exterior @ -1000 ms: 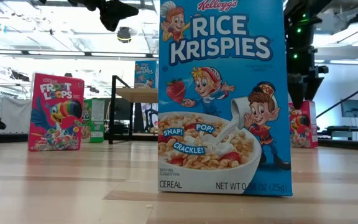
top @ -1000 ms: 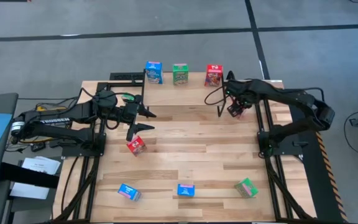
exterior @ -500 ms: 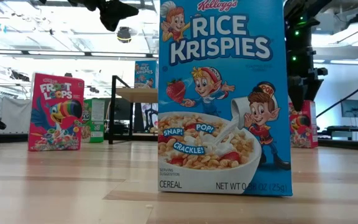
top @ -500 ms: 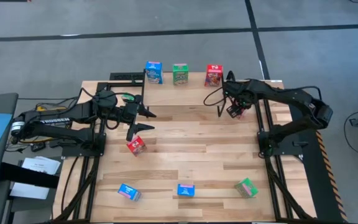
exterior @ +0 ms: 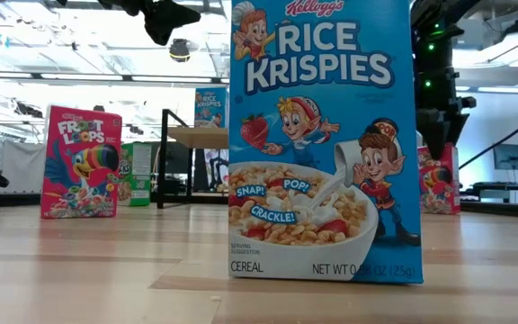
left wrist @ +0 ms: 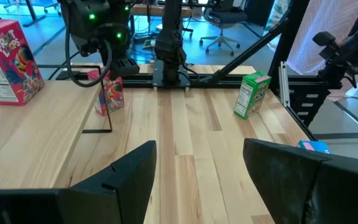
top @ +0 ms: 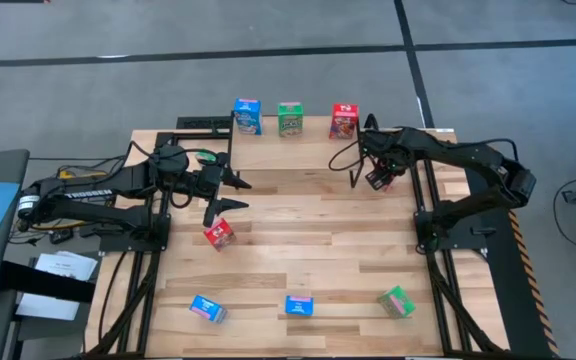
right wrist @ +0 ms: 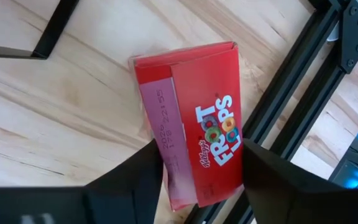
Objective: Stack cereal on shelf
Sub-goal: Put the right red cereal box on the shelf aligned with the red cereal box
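Pointing down at the tabletop's far right corner, the right gripper [right wrist: 197, 165] has its jaws clamped on a red cereal box [right wrist: 194, 121], gripping across its narrow width. The left gripper [top: 230, 193] waits mid-table, jaws apart and empty.

The slatted wooden table [top: 308, 240] carried the shelf [top: 268, 145] at its far edge, where a blue box [top: 247, 116], a green box [top: 289, 119] and a red box [top: 344, 121] stood. Nearer than the shelf lay a red box [top: 218, 233], two blue boxes [top: 207, 308] [top: 299, 305] and a green one [top: 396, 301].
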Tool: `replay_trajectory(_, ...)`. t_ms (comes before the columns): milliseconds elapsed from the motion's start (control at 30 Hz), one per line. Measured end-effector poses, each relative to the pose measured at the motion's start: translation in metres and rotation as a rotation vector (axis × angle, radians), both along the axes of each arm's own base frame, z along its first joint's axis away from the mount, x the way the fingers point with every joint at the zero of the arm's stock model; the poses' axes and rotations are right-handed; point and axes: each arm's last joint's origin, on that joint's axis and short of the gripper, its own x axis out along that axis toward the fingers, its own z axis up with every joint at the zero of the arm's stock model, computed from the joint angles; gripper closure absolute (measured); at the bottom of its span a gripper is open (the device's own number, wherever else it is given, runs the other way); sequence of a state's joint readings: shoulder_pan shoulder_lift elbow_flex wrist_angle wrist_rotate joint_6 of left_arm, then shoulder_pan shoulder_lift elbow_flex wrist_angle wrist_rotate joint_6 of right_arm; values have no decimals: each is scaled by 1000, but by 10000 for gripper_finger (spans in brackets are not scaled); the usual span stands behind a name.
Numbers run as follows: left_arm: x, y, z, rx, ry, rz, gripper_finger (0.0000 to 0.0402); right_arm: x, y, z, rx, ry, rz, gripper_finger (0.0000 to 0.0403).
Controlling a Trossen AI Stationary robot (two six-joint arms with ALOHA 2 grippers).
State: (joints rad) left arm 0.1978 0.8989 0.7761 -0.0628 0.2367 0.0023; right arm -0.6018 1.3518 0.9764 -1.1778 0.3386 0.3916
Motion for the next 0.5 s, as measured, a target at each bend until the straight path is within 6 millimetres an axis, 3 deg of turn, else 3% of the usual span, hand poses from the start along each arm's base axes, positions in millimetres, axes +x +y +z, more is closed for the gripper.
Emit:
replay_trajectory(333,0,0,0,-3,0,1,170,-3,7,1,40,57,19,193)
replay_trajectory(500,0,0,0,-3,0,1,170,4,15,13,35,51,54,194)
